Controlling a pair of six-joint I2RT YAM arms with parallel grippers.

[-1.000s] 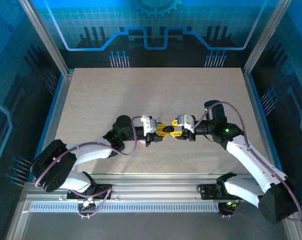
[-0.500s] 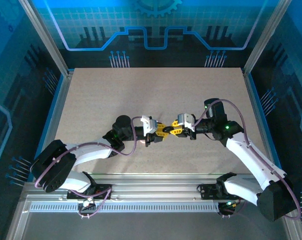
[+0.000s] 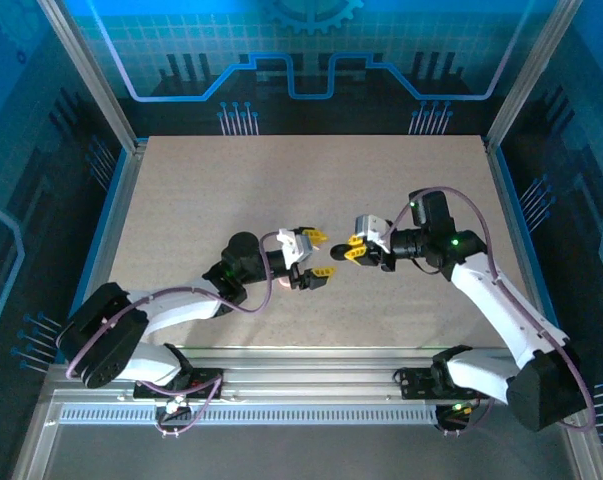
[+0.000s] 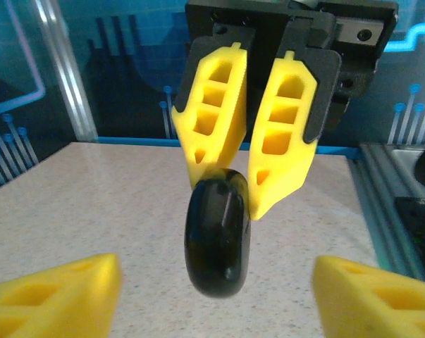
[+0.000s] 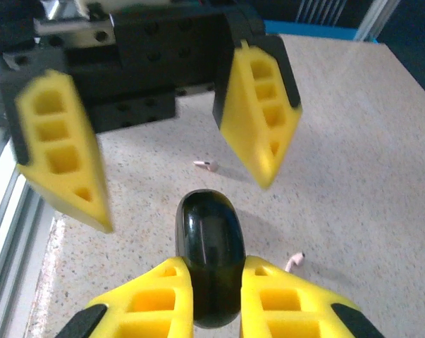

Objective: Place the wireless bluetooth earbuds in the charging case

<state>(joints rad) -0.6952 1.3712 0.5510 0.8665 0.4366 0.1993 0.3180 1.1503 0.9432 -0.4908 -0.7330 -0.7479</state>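
Right claw [image 5: 216, 271]: 1 case [image 5: 211, 232] gripped | left claw [image 3: 323, 254]: apart | earbuds [image 5: 206, 165]: 2

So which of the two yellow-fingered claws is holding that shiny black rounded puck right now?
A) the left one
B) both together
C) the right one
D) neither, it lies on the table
C: the right gripper has its yellow fingers shut on either side of the shiny black rounded puck, while the left gripper facing it stands wide open and clear of it.
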